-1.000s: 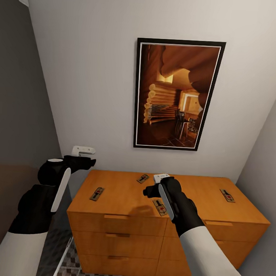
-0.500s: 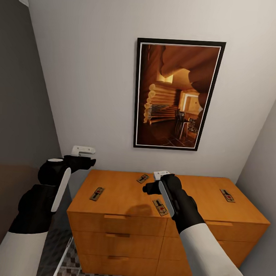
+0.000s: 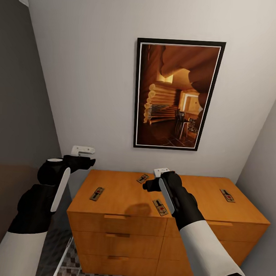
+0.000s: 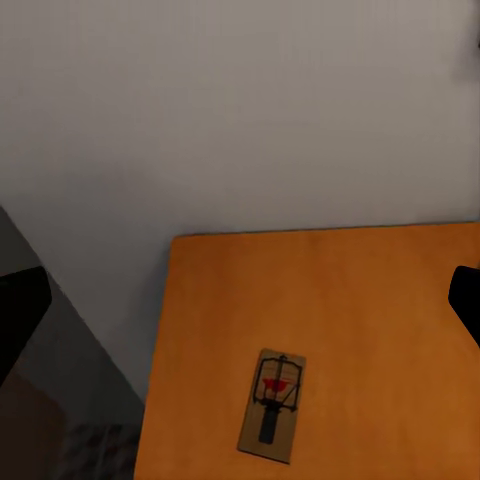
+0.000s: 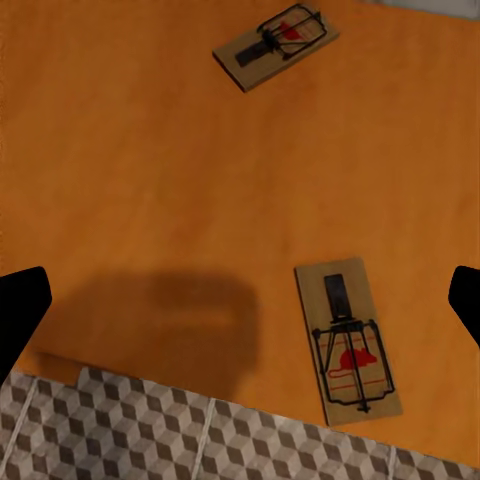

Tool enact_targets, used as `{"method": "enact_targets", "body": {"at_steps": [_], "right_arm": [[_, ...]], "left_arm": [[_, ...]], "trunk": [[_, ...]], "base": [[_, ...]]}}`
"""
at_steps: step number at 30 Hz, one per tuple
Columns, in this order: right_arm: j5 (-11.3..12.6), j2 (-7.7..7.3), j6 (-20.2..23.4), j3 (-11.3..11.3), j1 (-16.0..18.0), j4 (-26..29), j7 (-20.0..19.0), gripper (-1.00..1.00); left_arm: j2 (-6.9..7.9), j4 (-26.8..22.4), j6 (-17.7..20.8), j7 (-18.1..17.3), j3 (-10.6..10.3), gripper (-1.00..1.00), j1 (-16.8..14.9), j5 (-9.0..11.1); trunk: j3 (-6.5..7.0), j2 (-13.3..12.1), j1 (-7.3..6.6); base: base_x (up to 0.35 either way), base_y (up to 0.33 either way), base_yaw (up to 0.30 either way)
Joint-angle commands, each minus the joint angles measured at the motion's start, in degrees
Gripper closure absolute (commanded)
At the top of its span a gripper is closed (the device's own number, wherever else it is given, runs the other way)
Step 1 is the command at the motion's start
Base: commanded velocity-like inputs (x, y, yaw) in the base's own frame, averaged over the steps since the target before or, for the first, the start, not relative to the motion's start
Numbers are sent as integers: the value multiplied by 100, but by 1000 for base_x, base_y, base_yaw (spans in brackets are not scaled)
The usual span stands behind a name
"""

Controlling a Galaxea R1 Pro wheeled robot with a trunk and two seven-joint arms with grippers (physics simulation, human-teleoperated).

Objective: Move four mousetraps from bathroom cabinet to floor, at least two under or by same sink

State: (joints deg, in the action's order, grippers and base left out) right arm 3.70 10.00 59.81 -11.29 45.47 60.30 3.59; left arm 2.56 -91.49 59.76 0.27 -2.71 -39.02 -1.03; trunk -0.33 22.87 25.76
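Observation:
Four mousetraps lie flat on top of the orange-brown cabinet (image 3: 123, 194): one at the left (image 3: 97, 193), one at the back middle (image 3: 142, 178), one near the front edge (image 3: 160, 207) and one at the far right (image 3: 227, 195). My right gripper (image 3: 161, 171) hovers open above the cabinet's middle. In the right wrist view the front mousetrap (image 5: 353, 340) and the back one (image 5: 277, 45) lie below the open right gripper (image 5: 240, 305). My left gripper (image 3: 82, 150) hangs open beyond the cabinet's left end. The left wrist view looks over the open left gripper (image 4: 240, 310) at the left mousetrap (image 4: 272, 404).
A framed picture (image 3: 176, 93) hangs on the white wall behind the cabinet. A dark grey panel (image 3: 18, 107) stands at the left and a wall (image 3: 266, 161) closes the right. The cube-patterned bathroom floor (image 3: 72, 268) shows in front of the drawers.
My right gripper has risen slightly and moved a little toward the wall. The left arm and the mousetraps have stayed put.

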Motion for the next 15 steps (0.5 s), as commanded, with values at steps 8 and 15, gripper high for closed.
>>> {"method": "enact_targets", "body": {"at_steps": [8, 15], "right_arm": [[42, 0, 19, -5, 30, -2, 38, -100], [42, 0, 19, -5, 63, -10, 43, -100]], "left_arm": [[19, -8, 24, 2, -5, -100, -1, 7], [21, -7, 24, 1, -19, -100, 4, -1]], "trunk": [[-4, 5, 2], [-4, 5, 2]], "base": [[0, 0, 0], [0, 0, 0]]}}
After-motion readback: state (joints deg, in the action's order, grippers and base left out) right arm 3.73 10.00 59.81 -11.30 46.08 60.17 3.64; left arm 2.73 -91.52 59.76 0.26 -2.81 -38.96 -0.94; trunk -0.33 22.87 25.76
